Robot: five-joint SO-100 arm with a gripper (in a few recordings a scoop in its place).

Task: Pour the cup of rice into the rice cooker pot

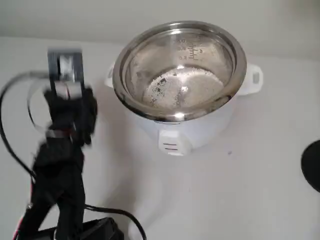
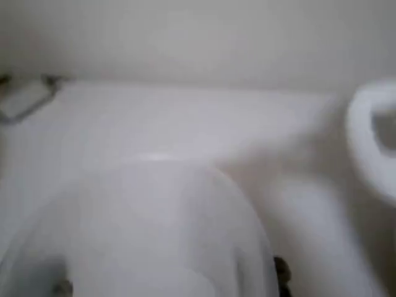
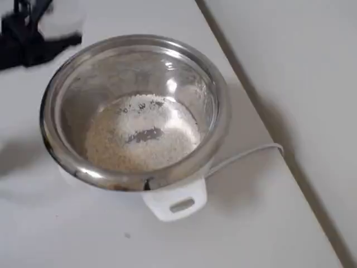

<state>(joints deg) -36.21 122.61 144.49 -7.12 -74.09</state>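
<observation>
The small translucent whitish plastic cup (image 2: 142,229), light and easily crushed, is sitting close under the wrist camera, seemingly held by the claw (image 1: 67,92); grip unclear. White rice (image 3: 142,134) is lying in the shiny steel pot (image 3: 134,111).

A white bench (image 1: 260,190) carried the scene, and it serves here as the landmark. A pale wall (image 1: 60,17) rose behind its far edge in the fixed view. A dark round object (image 1: 312,165) sat on the bench at that view's right edge, cut off by the frame. In the overhead view a thin white cord (image 3: 245,155) ran across the bench top toward its right edge, beyond which lay a lighter plain surface (image 3: 301,67), lower than the bench.
</observation>
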